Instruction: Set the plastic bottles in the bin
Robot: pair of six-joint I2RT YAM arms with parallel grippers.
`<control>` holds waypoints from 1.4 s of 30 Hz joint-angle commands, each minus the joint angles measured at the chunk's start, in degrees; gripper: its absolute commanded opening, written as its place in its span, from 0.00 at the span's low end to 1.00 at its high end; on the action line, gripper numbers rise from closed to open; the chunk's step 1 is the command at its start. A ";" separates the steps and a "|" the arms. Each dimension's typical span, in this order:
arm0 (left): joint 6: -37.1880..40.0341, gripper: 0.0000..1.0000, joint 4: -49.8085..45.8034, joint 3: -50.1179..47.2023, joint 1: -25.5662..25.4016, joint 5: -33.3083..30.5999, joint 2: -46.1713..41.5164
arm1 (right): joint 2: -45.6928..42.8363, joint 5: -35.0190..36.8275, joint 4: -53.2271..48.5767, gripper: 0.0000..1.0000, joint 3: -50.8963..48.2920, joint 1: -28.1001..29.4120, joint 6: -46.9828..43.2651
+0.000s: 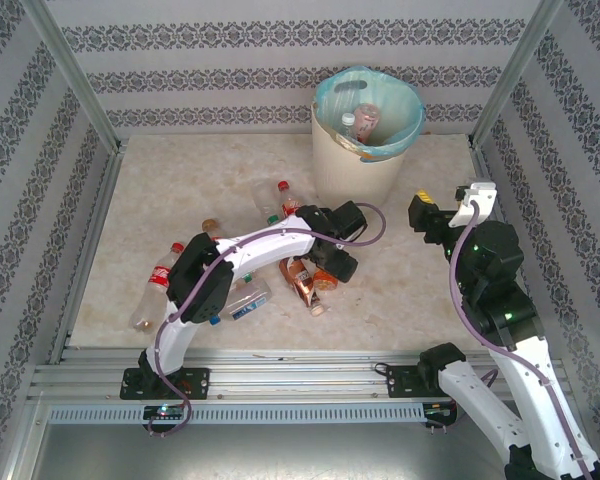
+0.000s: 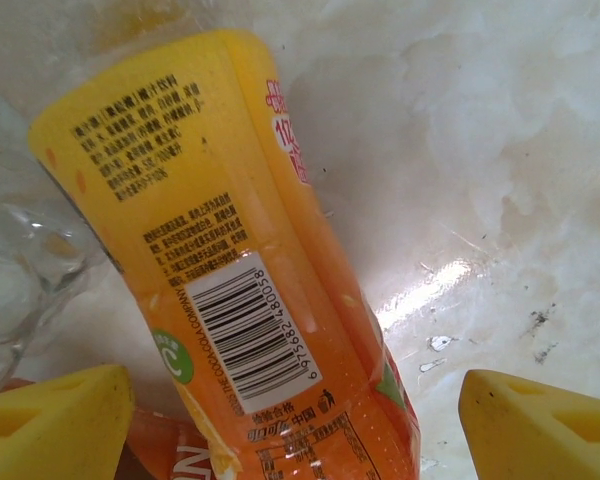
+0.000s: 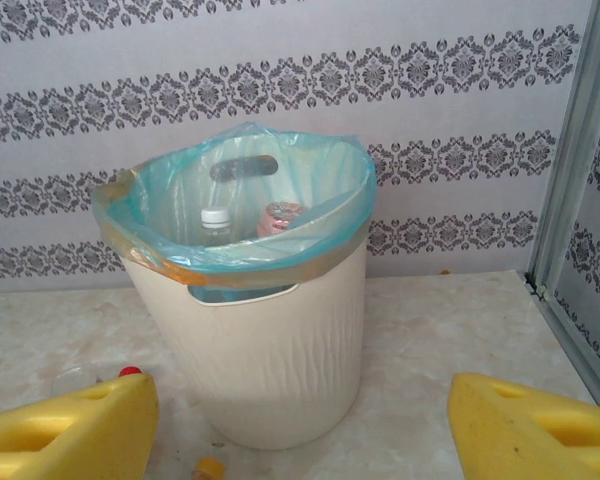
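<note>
the left hand (image 1: 323, 262) reaches out over the heap of plastic bottles (image 1: 280, 270) in the middle of the table (image 1: 170, 180), its fingers spread apart and holding nothing. the left wrist view shows what sits under it: an orange-labelled bottle (image 2: 230, 250) lies on its side on the pale marble top, running lengthwise up between the two yellow fingers (image 2: 50, 425), with a clear gap to the right finger, while the left finger sits close beside it over another orange label; whether that one touches i cannot tell. from above that bottle is mostly hidden by the arm, but there you can see the rest of the scatter: a red-labelled bottle (image 1: 158, 282) off to the left, a clear one with a blue label (image 1: 246, 300) near the arm's elbow, and a red-capped bottle (image 1: 286, 196) just beside the bin (image 1: 355, 170). the right hand (image 1: 427, 213) hangs to the right of the bin, well apart from the heap, fingers wide and empty. its wrist view faces the bin straight on, upright with its blue-green bag (image 3: 180, 200) folded over the rim, and shows a white-capped bottle (image 3: 216, 222) and a pink one (image 3: 283, 216) already inside.
</note>
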 commanded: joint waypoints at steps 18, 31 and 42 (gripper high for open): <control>2.21 0.80 0.17 0.40 -1.18 3.70 5.78 | 0.47 0.81 -0.53 0.77 -0.12 -0.52 2.51; 4.78 0.59 3.74 -2.55 -1.18 3.35 -4.82 | 0.67 1.16 -0.66 0.76 2.15 -0.49 2.92; 19.02 0.50 33.83 -29.63 -1.18 4.63 -38.34 | 6.90 -22.10 6.28 0.75 5.83 -0.54 6.64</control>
